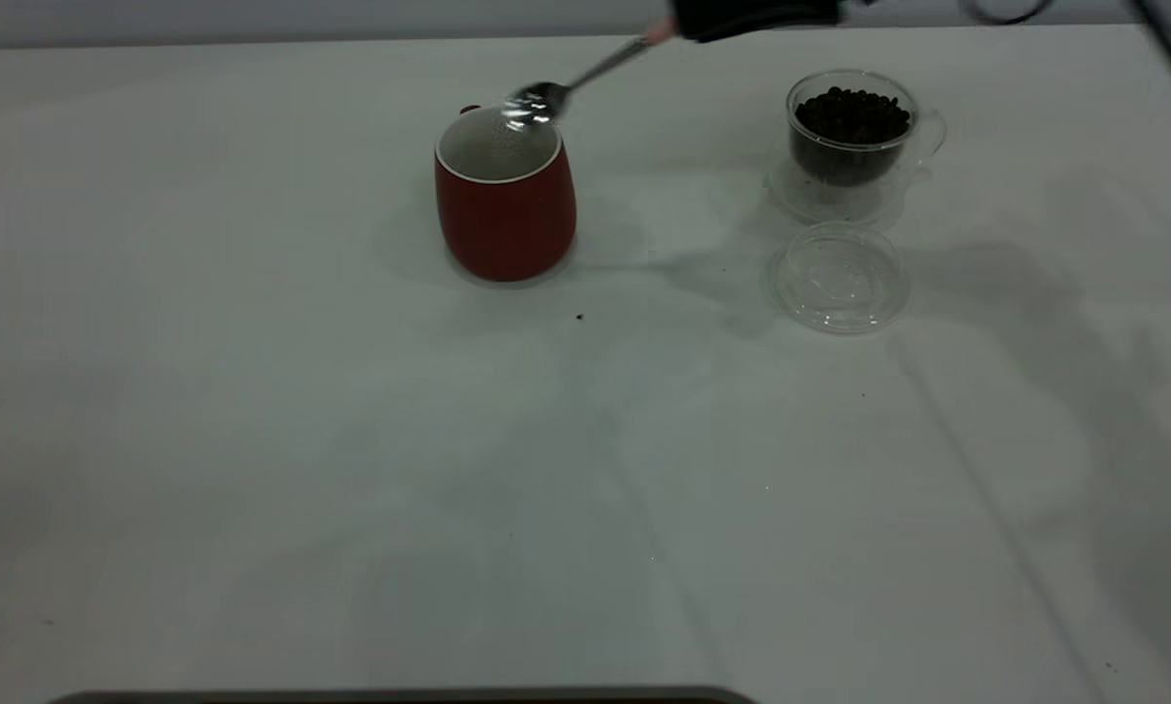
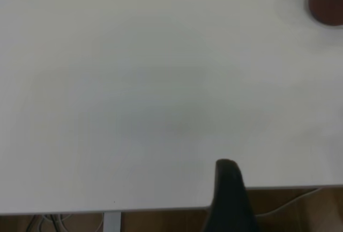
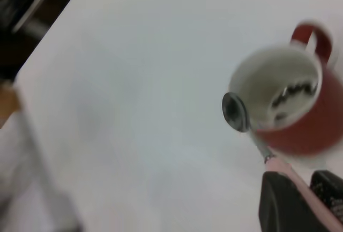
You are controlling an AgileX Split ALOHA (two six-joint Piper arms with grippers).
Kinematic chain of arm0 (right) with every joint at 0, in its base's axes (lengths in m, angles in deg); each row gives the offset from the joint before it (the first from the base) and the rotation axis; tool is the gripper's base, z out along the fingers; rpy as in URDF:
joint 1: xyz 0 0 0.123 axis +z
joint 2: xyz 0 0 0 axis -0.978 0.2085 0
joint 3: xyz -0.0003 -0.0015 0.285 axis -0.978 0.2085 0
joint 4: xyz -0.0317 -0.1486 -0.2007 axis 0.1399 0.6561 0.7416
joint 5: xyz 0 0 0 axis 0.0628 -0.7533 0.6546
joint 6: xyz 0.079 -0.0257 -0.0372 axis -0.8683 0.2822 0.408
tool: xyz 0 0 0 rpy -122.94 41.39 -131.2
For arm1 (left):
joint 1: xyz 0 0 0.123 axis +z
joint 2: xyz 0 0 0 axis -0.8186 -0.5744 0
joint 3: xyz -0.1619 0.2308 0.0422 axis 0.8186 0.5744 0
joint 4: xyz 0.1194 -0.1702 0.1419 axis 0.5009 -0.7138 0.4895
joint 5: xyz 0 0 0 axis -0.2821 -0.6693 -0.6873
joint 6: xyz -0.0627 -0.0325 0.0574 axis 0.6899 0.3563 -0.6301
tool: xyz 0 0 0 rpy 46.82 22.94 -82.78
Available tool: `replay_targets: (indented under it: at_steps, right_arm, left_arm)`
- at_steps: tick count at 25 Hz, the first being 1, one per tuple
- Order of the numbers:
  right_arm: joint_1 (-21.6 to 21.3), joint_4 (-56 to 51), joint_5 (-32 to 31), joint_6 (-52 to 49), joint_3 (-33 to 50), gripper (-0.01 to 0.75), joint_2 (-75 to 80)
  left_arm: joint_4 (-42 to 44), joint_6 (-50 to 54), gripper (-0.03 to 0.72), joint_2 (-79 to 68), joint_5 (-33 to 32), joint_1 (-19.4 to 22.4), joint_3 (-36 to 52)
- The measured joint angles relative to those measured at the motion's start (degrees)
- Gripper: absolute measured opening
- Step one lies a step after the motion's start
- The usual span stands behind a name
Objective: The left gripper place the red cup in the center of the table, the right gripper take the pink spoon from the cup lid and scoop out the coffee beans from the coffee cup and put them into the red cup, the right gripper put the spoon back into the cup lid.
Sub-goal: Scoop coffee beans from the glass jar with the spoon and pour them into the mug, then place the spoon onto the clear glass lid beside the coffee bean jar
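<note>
The spoon slants down from the right pincer, at the far edge of the bench, toward the red cup; its bowl hangs at the cup's rim, and no beans are visible in it. The right pincer is clamped on the pink handle. The lid lies empty in front of the coffee cup, well right of the red cup. The left pincer is parked at the bench edge; whether it is open I cannot tell.
</note>
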Motion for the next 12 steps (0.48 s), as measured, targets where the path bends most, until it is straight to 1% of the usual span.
replay_targets:
  at_steps: [2,4,8,12]
  right_arm:
    - [-3.67,4.46,-5.0,-2.5,0.0,0.101,-0.63]
    - [-7.45,8.77,-8.0,-4.99,0.0,0.101,-0.65]
    - [-14.51,15.0,-9.5,-8.92,0.0,0.101,-0.6]
    - [-19.83,16.03,-9.38,-10.61,-0.02,0.101,1.24]
  left_arm:
    - [0.0,0.0,0.587,0.0,0.0,0.0,0.0]
    - [0.0,0.0,0.587,0.0,0.0,0.0,0.0]
    - [0.0,0.0,0.587,0.0,0.0,0.0,0.0]
    - [0.0,0.0,0.587,0.0,0.0,0.0,0.0]
